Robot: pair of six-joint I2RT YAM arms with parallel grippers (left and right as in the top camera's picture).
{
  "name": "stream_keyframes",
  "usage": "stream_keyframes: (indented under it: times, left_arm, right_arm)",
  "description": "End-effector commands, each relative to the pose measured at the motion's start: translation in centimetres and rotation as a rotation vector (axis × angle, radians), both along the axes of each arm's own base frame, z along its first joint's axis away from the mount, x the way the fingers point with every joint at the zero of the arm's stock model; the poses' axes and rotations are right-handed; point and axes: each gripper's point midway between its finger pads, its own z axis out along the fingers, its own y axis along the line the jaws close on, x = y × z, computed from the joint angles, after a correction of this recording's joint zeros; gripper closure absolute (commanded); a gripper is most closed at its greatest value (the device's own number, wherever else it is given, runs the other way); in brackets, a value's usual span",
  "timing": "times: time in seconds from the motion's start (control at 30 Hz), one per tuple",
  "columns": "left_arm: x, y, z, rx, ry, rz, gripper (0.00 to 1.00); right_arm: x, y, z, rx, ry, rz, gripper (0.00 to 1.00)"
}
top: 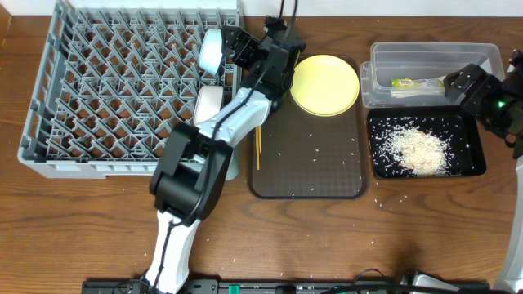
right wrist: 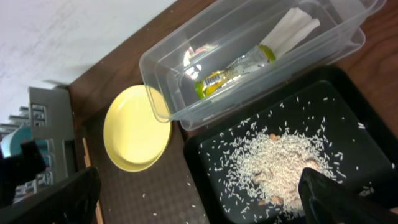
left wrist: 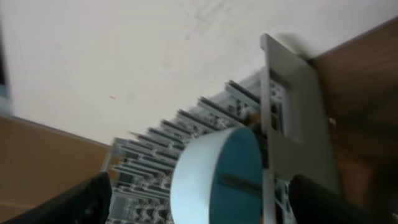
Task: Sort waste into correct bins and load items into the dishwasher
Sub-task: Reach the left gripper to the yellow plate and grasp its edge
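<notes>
A: So, starting at the left: why is the pale blue bowl (top: 210, 53) up on its edge?

B: Because the dish rack (top: 98, 98) wants it that way. The bowl stands between the upright pegs on the rack's right side, toward the far end. The pegs prop it, so it needs no holding. In the left wrist view it sits close to the rack's grey wall.

A: And the left gripper (top: 234, 45)?

B: It is just beside the bowl with its jaws spread wide, a finger on either side and a gap to the bowl. It grips nothing. I'd judge this to be the close of a placement.

A: There's something white under the arm.

B: That's a white vessel (top: 208, 101) in the rack, nearer than the blue bowl. The arm hides part of it, so I cannot tell whether it is a bowl or a cup.

A: Moving right?

B: The chopsticks (top: 258, 149) lie along the left edge of the brown tray (top: 327, 163), and the yellow plate (top: 325, 84) lies flat at its far end. Neither is loaded yet. Both are near the left arm, so I'd expect that arm to take them. The plate lies flat, which is probably awkward to pinch.

A: The bins?

B: The clear tub (top: 482, 55) holds the wrapper (top: 413, 82). The black tray (top: 472, 131), just nearer, holds the heap of rice (top: 417, 149), so dry waste and food are kept apart. A few grains lie loose on the brown tray and the table.

A: And the right gripper (top: 464, 82)?

B: It is over the seam between the tub and the black tray, jaws wide and empty. I'd say it is parked clear of the left arm's work.
</notes>
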Motion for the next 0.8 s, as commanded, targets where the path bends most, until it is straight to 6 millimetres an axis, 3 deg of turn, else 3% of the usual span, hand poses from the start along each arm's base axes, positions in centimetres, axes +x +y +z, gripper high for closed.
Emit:
stream_keyframes:
  times: [0.0, 0.1, 0.13, 0.2, 0.33, 0.5, 0.67, 0.77]
  left_arm:
    - [-0.8, -2.7, 3.3, -0.337, -0.022, -0.12, 0.07]
    - [-2.8, -5.6, 3.1, -0.633, 0.116, -0.231, 0.07]
    - [-3.7, -6.3, 3.1, -0.76, 0.156, -0.234, 0.13]
    - [-5.3, -7.8, 3.1, -1.023, 0.236, -0.203, 0.21]
    - [-8.6, -10.2, 1.1, -1.323, 0.397, -0.049, 0.25]
    - [-11.1, -12.3, -0.3, -1.363, 0.455, 0.036, 0.36]
    - [-11.8, -13.5, -1.6, -1.301, 0.387, 0.094, 0.39]
    - [-11.7, -13.4, -3.4, -1.269, 0.357, 0.155, 0.39]
  right_arm:
    - [0.2, -0.1, 0.6, 0.0, -0.013, -0.004, 0.01]
    - [0.2, -0.1, 0.6, 0.0, -0.013, -0.004, 0.01]
    - [0.2, -0.1, 0.6, 0.0, -0.013, -0.004, 0.01]
    - [0.2, -0.1, 0.6, 0.0, -0.013, -0.004, 0.01]
    - [0.2, -0.1, 0.6, 0.0, -0.013, -0.004, 0.01]
    - [0.2, -0.1, 0.6, 0.0, -0.013, -0.004, 0.01]
    - [0.2, -0.1, 0.6, 0.0, -0.013, -0.004, 0.01]
    - [0.2, -0.1, 0.6, 0.0, -0.013, -0.004, 0.01]
